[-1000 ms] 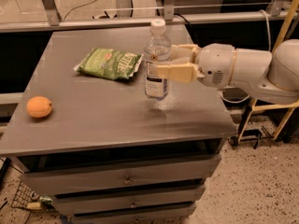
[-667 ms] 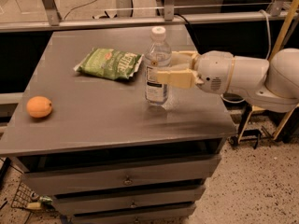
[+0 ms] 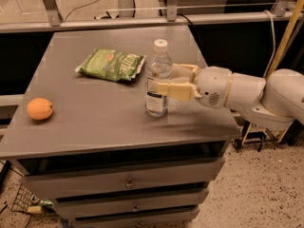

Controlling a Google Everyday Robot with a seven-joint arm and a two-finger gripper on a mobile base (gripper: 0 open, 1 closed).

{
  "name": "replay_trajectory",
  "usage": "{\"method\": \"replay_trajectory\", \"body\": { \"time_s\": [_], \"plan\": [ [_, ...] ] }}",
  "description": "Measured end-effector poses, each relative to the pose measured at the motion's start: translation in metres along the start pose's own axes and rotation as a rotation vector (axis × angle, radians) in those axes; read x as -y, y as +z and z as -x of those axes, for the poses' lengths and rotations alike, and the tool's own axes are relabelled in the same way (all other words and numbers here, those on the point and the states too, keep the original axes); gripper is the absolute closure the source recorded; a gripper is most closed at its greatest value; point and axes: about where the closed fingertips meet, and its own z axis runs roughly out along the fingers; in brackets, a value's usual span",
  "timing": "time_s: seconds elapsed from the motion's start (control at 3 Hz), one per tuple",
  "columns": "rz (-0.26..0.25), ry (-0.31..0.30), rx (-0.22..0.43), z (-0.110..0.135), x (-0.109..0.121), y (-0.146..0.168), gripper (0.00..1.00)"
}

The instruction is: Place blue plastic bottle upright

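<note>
The blue plastic bottle (image 3: 156, 100) is clear with a white cap and a white label. It stands upright on the grey table (image 3: 95, 122), right of centre, with its base on or just above the tabletop. My gripper (image 3: 160, 79) reaches in from the right and is shut on the bottle's middle. One cream finger (image 3: 172, 89) crosses in front of the bottle and the other (image 3: 184, 70) lies behind it.
A green snack bag (image 3: 112, 64) lies flat just behind and left of the bottle. An orange (image 3: 39, 109) sits near the table's left edge. The table's right edge is close under my arm. Drawers are below the top, and a metal rail runs behind.
The gripper has brought the bottle down and slightly forward, so its base now sits at the tabletop. The snack bag and the orange have not moved.
</note>
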Motion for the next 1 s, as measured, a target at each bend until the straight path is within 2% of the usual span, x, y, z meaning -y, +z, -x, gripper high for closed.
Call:
{"method": "replay_trajectory", "body": {
  "time_s": [0.33,0.67,1.0],
  "plan": [
    [0.000,0.014,0.010,-0.0079,-0.0011,0.0016,1.00],
    [0.000,0.023,0.015,-0.0104,-0.0013,0.0018,0.85],
    [0.001,0.023,0.015,-0.0100,-0.0014,0.0019,0.61]
  ]
}}
